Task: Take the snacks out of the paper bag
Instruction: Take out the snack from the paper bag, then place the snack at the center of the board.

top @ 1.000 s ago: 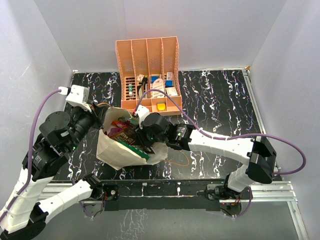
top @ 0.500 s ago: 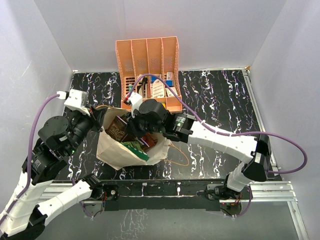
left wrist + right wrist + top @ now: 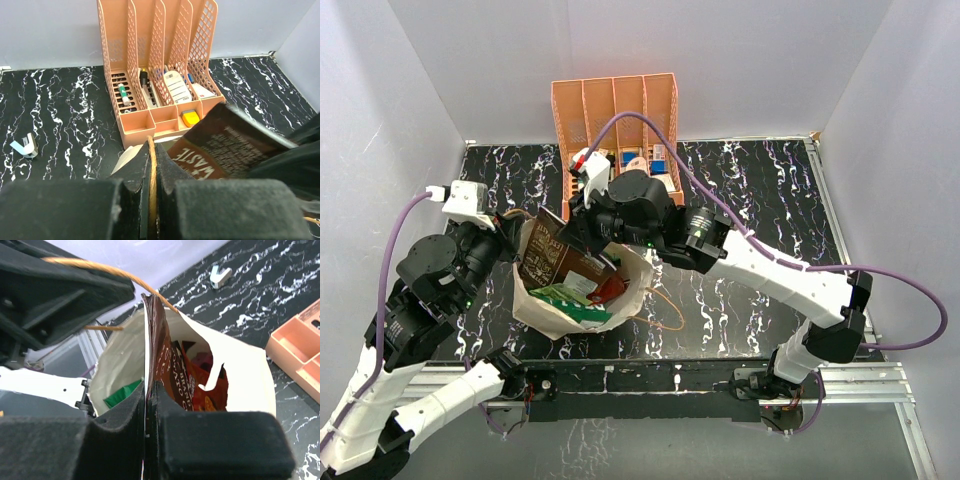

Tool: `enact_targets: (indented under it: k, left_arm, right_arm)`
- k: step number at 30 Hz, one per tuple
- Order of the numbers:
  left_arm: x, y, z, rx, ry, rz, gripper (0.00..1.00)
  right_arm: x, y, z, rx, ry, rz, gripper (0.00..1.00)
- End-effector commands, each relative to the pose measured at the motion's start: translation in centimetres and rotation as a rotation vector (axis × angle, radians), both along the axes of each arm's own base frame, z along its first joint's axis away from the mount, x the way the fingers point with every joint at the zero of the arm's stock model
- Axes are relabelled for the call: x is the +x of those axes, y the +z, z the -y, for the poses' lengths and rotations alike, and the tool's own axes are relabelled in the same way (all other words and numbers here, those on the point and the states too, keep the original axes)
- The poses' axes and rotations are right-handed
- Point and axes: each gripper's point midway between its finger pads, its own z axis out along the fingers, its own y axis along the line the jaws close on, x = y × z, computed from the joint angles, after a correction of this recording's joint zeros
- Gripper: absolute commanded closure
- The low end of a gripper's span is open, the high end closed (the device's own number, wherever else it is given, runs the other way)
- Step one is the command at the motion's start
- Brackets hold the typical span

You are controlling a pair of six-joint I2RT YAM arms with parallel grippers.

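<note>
The tan paper bag [image 3: 638, 288] stands open at the near left of the table. My left gripper [image 3: 512, 228] is shut on the bag's brown cord handle [image 3: 151, 165] at the left rim. My right gripper [image 3: 582, 232] is shut on the top edge of a dark brown snack packet [image 3: 548, 256] with white lettering and holds it up, partly above the bag's mouth. That packet also shows in the left wrist view [image 3: 225, 145] and the right wrist view [image 3: 162, 355]. A green packet [image 3: 560, 298] and a red packet [image 3: 610, 288] lie inside the bag.
The peach slotted organizer [image 3: 617, 110] with small boxes and bottles stands right behind the bag, close to the right arm. The bag's other cord handle [image 3: 670, 316] lies on the black marble table to its right. A small white clip [image 3: 25, 146] lies on the table's far left.
My right gripper has risen out of the bag and moved back toward the organizer, drawing the brown packet up with it. The left gripper has kept its hold on the handle.
</note>
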Motion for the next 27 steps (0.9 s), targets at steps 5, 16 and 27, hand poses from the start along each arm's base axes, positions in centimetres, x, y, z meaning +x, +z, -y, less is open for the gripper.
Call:
enact_targets:
  k: [5,16,27]
  left_arm:
    - [0.3,1.5,-1.1,-0.057,0.070,0.054,1.00]
    - [0.2,1.2,-2.1,-0.046,0.110,0.057,1.00]
    - [-0.3,2.6,-2.1,-0.044,0.081,0.084,1.00]
  right_arm:
    - [-1.5,15.0,5.6,0.315,-0.049,0.190,0.93]
    - [-1.8,24.0,15.7,0.468,-0.277,0.352,0.93]
    - [4.2,16.1,28.9,0.143,-0.974,0.454,0.93]
